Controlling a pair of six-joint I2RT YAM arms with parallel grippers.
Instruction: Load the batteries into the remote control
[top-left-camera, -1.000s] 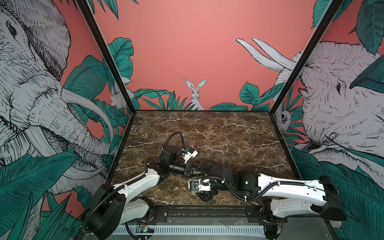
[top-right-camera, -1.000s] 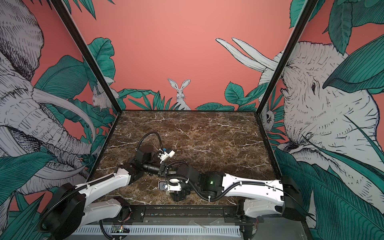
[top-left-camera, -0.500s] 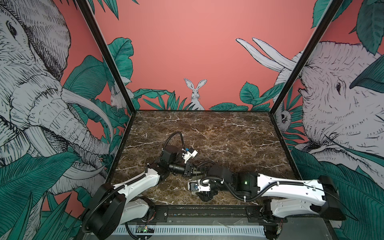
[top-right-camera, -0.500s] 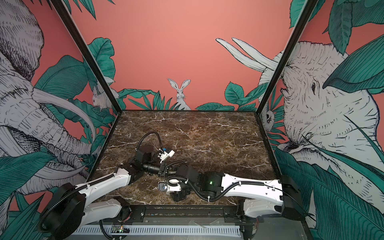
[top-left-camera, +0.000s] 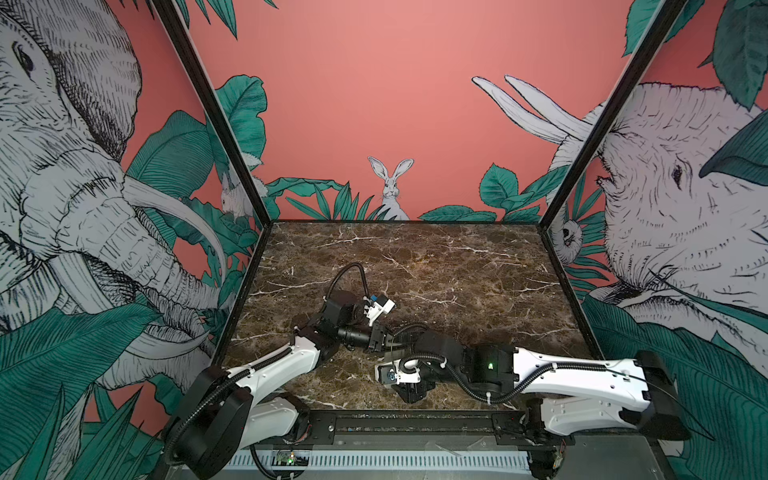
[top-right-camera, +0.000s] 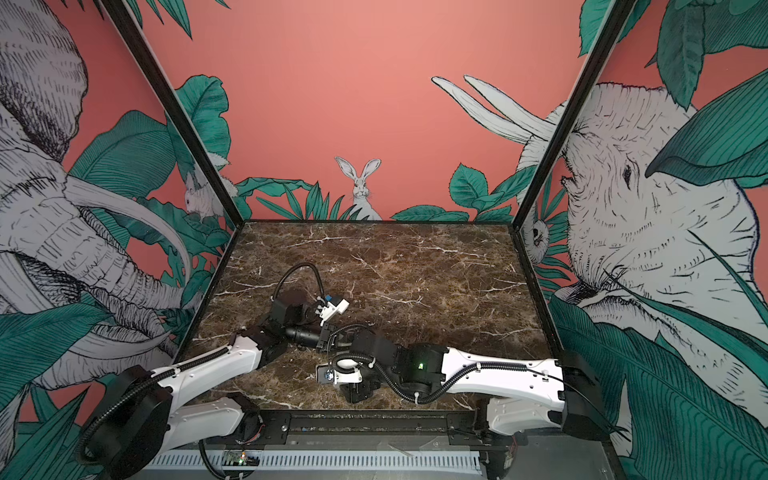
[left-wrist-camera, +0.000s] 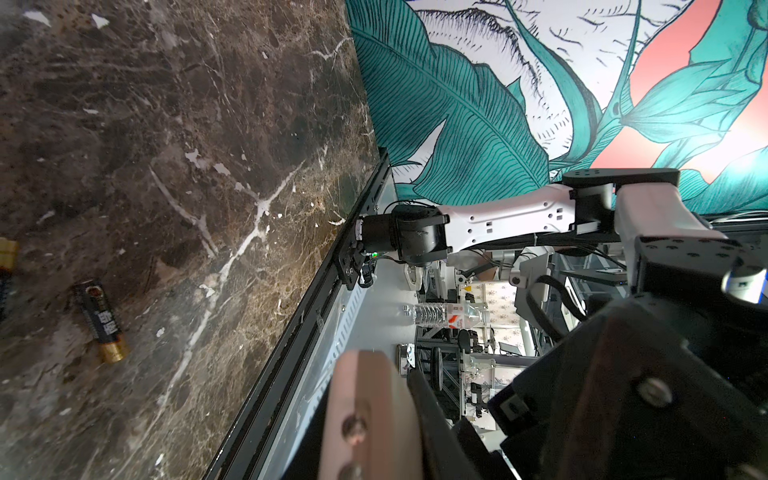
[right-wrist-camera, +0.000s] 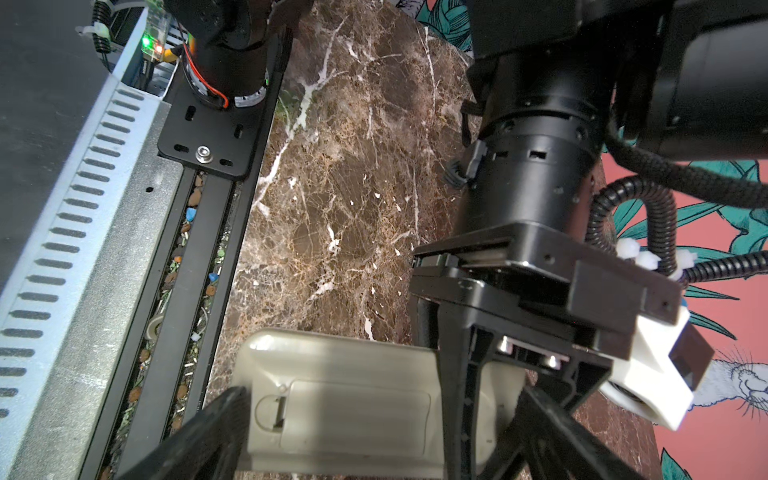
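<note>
The remote control (right-wrist-camera: 345, 415) shows its greyish-beige back, with the battery cover closed. It hangs near the table's front edge and is hidden under the arms in both top views. My left gripper (right-wrist-camera: 461, 365) (top-left-camera: 378, 334) is shut on the remote, one dark finger (right-wrist-camera: 457, 399) crossing its back. My right gripper (right-wrist-camera: 382, 419) (top-left-camera: 410, 390) stands open, a finger on each side of the remote. One of the batteries (left-wrist-camera: 102, 322), black with a gold end, lies on the table. The gold end of another battery (left-wrist-camera: 7, 253) shows at the left wrist view's edge.
Brown marble table (top-left-camera: 415, 266) inside painted walls. A black rail (right-wrist-camera: 199, 291) full of crumbs and a white slotted duct (right-wrist-camera: 62, 249) run along the table's front edge, just beside the remote. A water bottle (left-wrist-camera: 444, 313) lies beyond the table.
My right arm has crept slightly to the left around the remote. The left arm has stayed where it was.
</note>
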